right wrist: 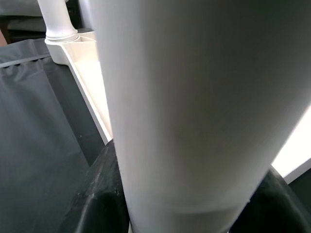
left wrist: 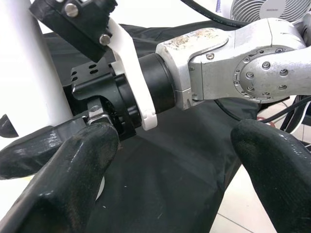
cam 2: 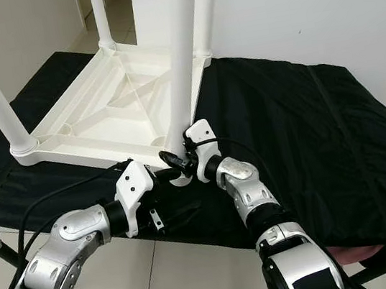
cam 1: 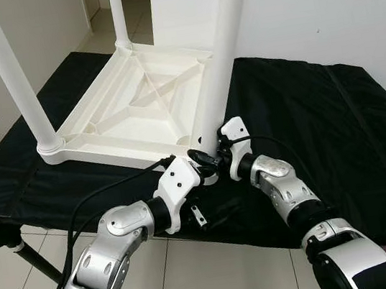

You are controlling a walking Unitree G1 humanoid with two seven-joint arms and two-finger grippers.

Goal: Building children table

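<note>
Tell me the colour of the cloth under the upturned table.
Black cloth, clearest in the left eye view.

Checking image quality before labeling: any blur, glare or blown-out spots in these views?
Eye views: sharp, evenly lit, with the white table near overexposed against the black cloth. Left wrist view: the near black fingers are soft, the right arm's wrist crisp, the background blown out. Right wrist view: the table leg is so close that it blurs and washes out.

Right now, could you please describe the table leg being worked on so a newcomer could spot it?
On the black cloth lies an upturned white tabletop. The leg stands at its corner nearest the robot, and it alone has the right end effector clasping its base.
</note>
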